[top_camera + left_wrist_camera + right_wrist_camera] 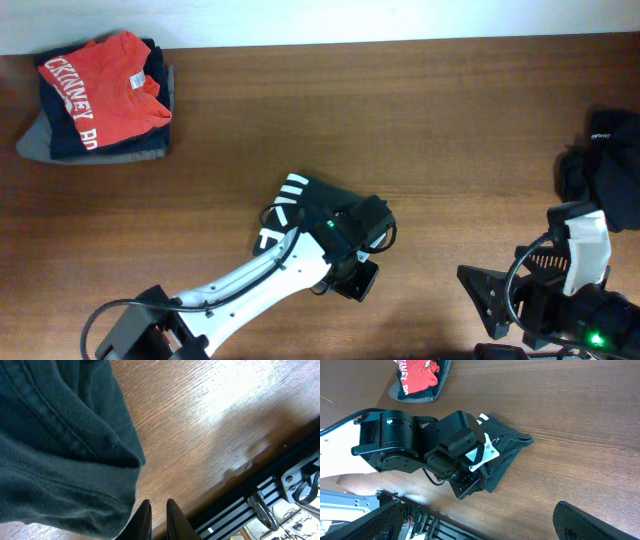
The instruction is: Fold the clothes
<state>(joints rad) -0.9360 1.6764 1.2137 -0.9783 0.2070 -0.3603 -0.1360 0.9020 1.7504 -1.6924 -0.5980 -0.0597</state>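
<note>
Dark fabric: a T-shirt [305, 192] with white lettering, bunched at the middle of the wooden tabletop [430, 120], partly under the left arm's wrist. Just beside its hemmed edge, the left end effector [158, 506], fingers a narrow slit apart, bare wood between them, gripping nothing. At the right front of the tabletop, the right end effector [477, 510], spread wide and empty. More dark clothes [612, 165] heaped at the right edge. In the far left corner, folded dark garments [60, 140] under a red shirt [100, 85].
</note>
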